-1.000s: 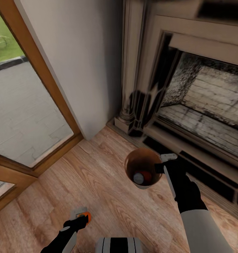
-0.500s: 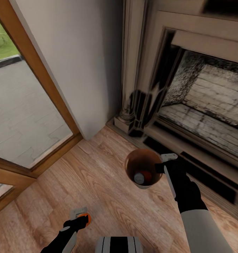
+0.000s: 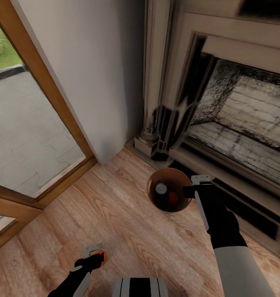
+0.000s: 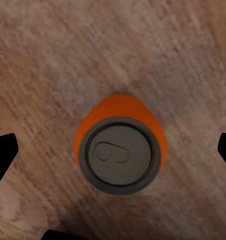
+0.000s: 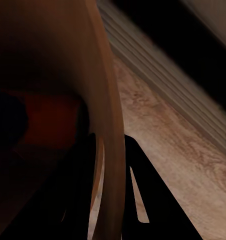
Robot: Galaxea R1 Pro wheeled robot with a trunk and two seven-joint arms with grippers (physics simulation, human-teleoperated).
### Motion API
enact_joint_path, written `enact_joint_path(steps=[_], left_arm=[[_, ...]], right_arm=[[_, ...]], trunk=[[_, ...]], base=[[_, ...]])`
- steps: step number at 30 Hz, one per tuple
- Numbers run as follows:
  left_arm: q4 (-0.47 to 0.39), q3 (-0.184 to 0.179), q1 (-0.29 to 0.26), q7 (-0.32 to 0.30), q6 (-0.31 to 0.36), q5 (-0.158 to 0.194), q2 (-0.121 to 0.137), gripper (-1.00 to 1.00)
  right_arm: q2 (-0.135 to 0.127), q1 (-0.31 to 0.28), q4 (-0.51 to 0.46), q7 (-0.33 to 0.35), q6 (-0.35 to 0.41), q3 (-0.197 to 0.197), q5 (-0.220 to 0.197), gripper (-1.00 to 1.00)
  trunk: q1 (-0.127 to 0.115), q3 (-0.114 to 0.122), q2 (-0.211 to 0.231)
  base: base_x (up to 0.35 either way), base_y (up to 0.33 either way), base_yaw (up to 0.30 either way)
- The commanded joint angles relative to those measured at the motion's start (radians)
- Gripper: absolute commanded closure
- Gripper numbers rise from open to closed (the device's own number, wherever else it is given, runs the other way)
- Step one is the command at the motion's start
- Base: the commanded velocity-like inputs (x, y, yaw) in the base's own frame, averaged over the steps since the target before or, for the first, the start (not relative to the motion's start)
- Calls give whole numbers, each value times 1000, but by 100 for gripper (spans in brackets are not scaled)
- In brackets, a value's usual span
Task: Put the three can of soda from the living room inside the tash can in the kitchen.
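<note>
Two cans could be spilled if the bin, pinched at its rim by the right gripper, is tipped further, while an orange can is between the left gripper's open fingers.

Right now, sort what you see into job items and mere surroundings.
Job items:
- trash can, pinched at its rim by the right gripper
- cans inside it
- orange soda can at the left gripper

Surroundings:
- fireplace
- glass door
- wood floor
</note>
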Motion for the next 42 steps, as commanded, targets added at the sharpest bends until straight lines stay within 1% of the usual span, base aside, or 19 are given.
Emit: enact_joint_path(steps=[1, 5, 12, 30, 42], left_arm=[[0, 0, 0, 0, 0, 0, 0, -100], [0, 0, 0, 0, 0, 0, 0, -100], [1, 0, 0, 0, 0, 0, 0, -100], [2, 0, 0, 0, 0, 0, 0, -100], [2, 0, 0, 0, 0, 0, 0, -100]], right_arm=[[0, 0, -2, 4, 0, 0, -12, 100], [0, -1, -4, 4, 0, 0, -12, 100], [0, -3, -42, 4, 1, 0, -12, 100], [1, -3, -45, 4, 1, 0, -12, 100], [1, -2, -45, 4, 1, 0, -12, 100]], trunk=[[0, 0, 0], [0, 0, 0], [0, 0, 0], [0, 0, 0], [46, -38, -84]], base=[[0, 0, 0], [0, 0, 0], [0, 0, 0], [0, 0, 0], [0, 0, 0]])
